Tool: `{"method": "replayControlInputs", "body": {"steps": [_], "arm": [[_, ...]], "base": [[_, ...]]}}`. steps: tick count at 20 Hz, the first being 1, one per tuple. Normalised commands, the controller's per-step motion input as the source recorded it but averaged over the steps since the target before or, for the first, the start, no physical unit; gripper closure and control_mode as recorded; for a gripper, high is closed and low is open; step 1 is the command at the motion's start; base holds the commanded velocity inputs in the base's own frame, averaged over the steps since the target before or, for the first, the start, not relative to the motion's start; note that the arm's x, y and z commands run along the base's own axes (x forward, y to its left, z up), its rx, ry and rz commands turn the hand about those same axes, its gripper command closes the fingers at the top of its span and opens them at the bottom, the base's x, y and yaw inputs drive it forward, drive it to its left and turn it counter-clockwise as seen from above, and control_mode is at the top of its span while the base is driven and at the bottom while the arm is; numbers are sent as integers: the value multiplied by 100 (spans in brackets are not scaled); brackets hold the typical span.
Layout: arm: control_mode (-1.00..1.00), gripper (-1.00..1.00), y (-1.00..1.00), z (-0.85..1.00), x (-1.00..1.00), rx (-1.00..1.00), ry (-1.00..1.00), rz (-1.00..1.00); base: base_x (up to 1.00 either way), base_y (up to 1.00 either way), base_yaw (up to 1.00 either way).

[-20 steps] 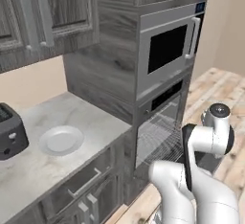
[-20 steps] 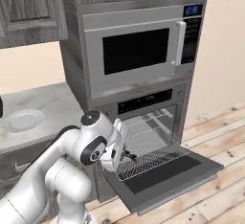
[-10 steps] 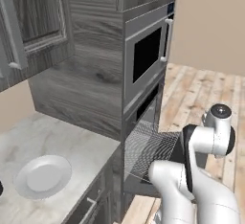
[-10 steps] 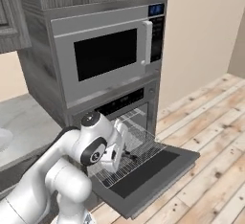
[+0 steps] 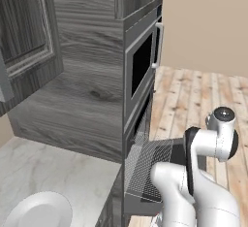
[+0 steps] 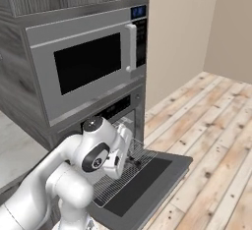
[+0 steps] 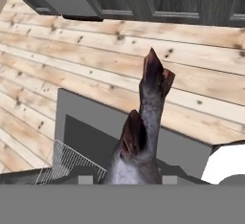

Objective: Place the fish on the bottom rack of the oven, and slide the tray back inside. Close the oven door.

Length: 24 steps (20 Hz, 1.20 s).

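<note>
The small dark grey fish (image 7: 143,132) is pinched in my gripper (image 7: 128,180), tail pointing away from the hand. In the right base view the gripper (image 6: 134,159) hangs just above the pulled-out wire rack (image 6: 123,175) with the fish (image 6: 136,162) in it. The rack (image 5: 145,160) sticks out of the dark grey oven (image 6: 120,118) over the dropped-open oven door (image 6: 165,172). From the hand view the door (image 7: 81,110) and one corner of the rack (image 7: 72,163) lie below the fish.
A microwave (image 6: 88,67) with a vertical silver handle sits directly above the oven. A round white plate (image 5: 38,211) rests on the marble counter (image 5: 63,172) to the left. Wooden floor (image 6: 216,126) spreads out to the right of the door.
The whole scene has slid left as the base drove toward the oven, so the counter and plate drift off. The gripper keeps the fish above the rack.
</note>
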Motion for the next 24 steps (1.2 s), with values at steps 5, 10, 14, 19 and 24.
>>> {"method": "replayControlInputs", "body": {"steps": [5,10,14,19,24], "arm": [[-100,100,-3,0,0,0,-1,-7],[-100,100,0,0,0,0,0,0],[-100,100,0,-5,5,0,0,0],[-100,100,0,-24,20,1,2,0],[-100,100,-6,-1,8,9,0,2]], "base": [[0,0,0],[0,0,0],[0,0,0],[0,0,0],[0,0,0]]}}
